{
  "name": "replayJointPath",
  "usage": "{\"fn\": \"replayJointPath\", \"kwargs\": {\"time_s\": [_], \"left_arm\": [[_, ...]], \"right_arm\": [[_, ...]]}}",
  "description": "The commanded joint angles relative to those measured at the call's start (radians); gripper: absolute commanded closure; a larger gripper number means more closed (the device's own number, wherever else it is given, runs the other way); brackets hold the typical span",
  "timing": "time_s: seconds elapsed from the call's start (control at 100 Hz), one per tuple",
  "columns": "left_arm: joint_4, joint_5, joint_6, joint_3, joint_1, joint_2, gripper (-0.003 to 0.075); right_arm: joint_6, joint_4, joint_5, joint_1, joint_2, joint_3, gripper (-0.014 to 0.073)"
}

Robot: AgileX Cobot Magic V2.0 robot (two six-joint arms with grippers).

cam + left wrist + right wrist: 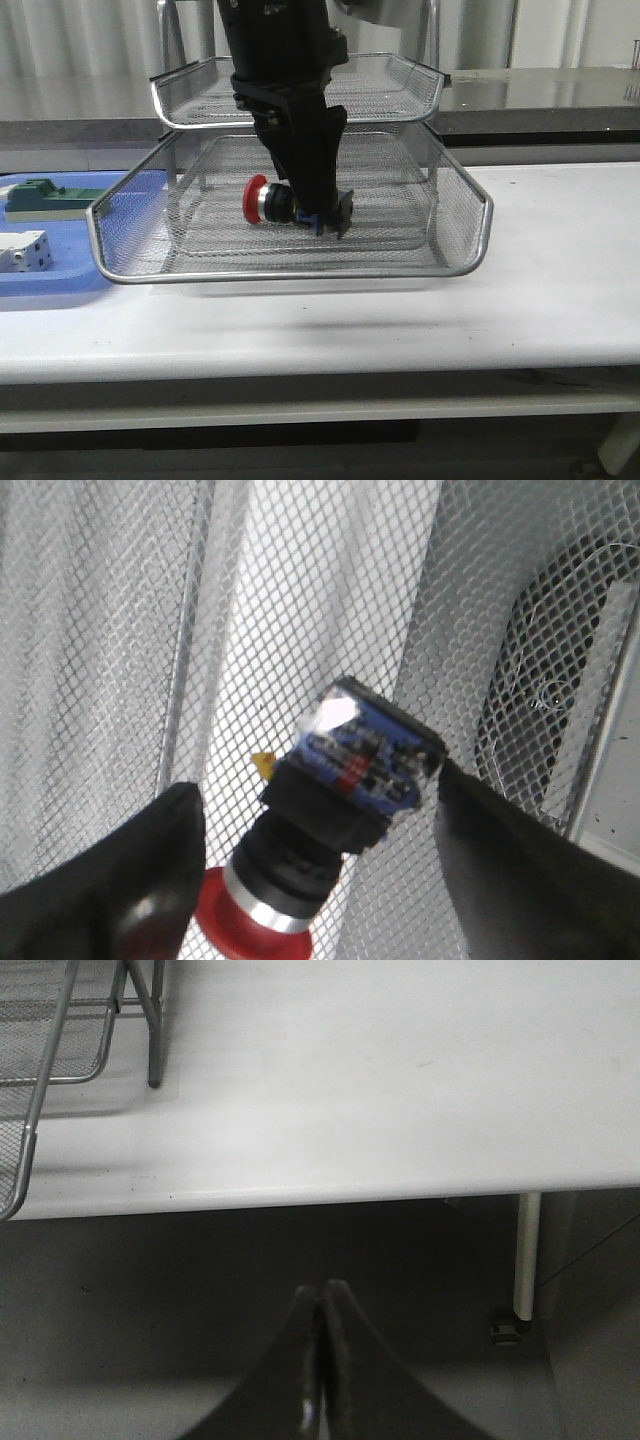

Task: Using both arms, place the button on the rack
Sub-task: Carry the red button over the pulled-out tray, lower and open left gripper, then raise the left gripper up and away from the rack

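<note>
- rack [455, 190]: silver wire-mesh stand on the white table [560, 280]; 2 trays show in the front view, a wide lower one with a chrome rim and a smaller one above it (a third level cannot be made out here).
- left arm [275, 50]: bulky and black, comes down from above between the 2 trays, over the middle of the lower one.
- left gripper [318, 865]: fingers spread wide. in the left wrist view 1 finger [150, 880] stands clear of the button on one side; the other just meets the corner of the blue block. no squeeze on the part; it looks let go.
- button [275, 201]: lies on its side inside the lower tray, about mid-tray, red cap toward the robot's left, blue-black block under the gripper tip. the wrist view shows it against the mesh, with a silver ring behind the red cap and a small yellow tab at the body.
- right gripper [321, 1360]: fingers pressed together with nothing between them, hanging past the table's edge, above the dark floor. a corner of the rack and 1 of its thin legs show in that view, well apart from the gripper.
- blue tray [60, 275]: flat plastic, just left of the rack on the table.
- green block [45, 195]: on the blue tray, far side.
- white block [25, 250]: on the blue tray, nearer side, dotted on its face.
</note>
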Motion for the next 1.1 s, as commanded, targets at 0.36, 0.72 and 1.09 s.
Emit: {"fn": "replayJointPath", "kwargs": {"time_s": [0.36,0.72,1.09], "left_arm": [[-0.013,0.012,-0.054,-0.03,-0.007,-0.069,0.0216],[-0.001,0.029,-0.175,-0.03,0.056,-0.203,0.0216],[-0.018,0.029,-0.32,0.133,0.271,-0.42,0.022]], "right_arm": [[-0.004,-0.022,-0.056,-0.001,0.001,-0.033,0.0664],[-0.004,-0.022,-0.056,-0.001,0.001,-0.033,0.0664],[-0.004,-0.022,-0.056,-0.001,0.001,-0.033,0.0664]]}}
